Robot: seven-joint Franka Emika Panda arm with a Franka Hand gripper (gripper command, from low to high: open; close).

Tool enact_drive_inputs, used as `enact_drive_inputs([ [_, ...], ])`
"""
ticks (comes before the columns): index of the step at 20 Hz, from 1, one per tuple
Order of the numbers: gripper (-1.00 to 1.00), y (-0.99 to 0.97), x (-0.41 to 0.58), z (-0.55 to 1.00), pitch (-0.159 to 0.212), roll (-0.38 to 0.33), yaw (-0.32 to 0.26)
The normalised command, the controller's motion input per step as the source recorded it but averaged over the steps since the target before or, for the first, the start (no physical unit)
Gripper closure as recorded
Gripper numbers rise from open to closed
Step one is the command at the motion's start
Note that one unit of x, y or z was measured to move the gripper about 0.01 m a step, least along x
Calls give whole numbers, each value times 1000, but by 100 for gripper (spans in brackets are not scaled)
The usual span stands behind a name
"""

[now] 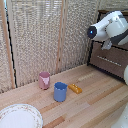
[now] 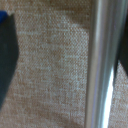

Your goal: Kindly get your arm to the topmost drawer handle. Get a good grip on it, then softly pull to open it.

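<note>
The reach is being made: the arm [image 1: 111, 27] is being held high by the drawer [image 1: 114, 56], its handle [image 1: 108, 61] lower and ungrasped, the gripper being mostly open, whether it is closing being impossible to tell.

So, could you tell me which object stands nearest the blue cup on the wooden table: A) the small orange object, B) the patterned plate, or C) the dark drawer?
A: the small orange object lies right beside the blue cup on the exterior view's right, closer than the plate or the drawer.
</note>
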Motion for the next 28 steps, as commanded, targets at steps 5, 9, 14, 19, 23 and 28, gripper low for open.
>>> enact_drive_inputs([
  [5, 100, 468, 0, -107, 0, 29, 9],
  [9, 100, 949, 26, -186, 0, 45, 17],
  [14, 100, 994, 54, -283, 0, 20, 11],
  [19, 100, 955, 269, -303, 0, 1, -30],
  [23, -100, 391, 204, -39, -1, 0, -33],
  [28, -100, 85, 66, 113, 19, 18, -17],
])
